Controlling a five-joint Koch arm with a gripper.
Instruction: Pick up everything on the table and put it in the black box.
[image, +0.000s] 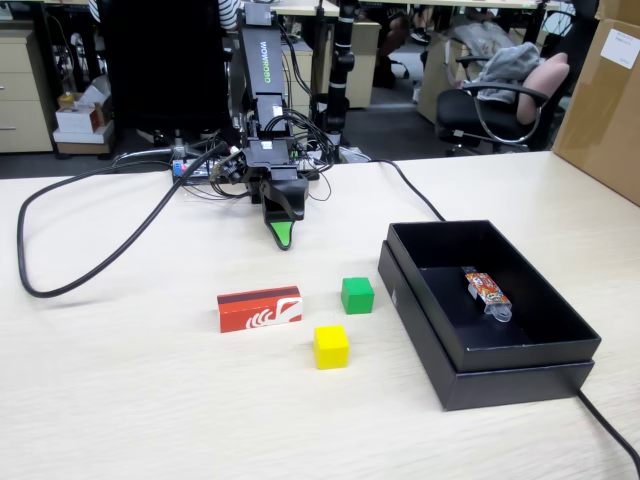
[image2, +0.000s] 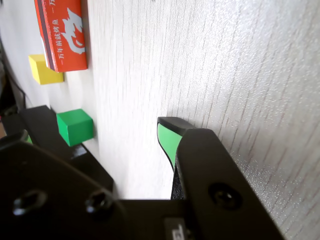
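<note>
The red-orange packet (image: 260, 308) lies on the beige table (image: 150, 400), with the green cube (image: 357, 295) to its right and the yellow cube (image: 331, 346) in front. The black box (image: 520, 375) stands at the right. My gripper (image: 283, 237) hangs low at the back of the table, well behind all three, and holds nothing. In the wrist view the packet (image2: 62, 32), yellow cube (image2: 44, 70) and green cube (image2: 75, 126) lie beyond my gripper (image2: 97, 129). Its green-padded jaws stand apart with bare table between them. The box edge (image2: 42, 125) shows beside the green cube.
An orange-patterned candy wrapper (image: 487, 290) lies inside the black box. A thick black cable (image: 60, 285) loops over the table's left side, and another (image: 610, 425) runs off the front right. A tan carton (image: 605, 100) stands at the far right.
</note>
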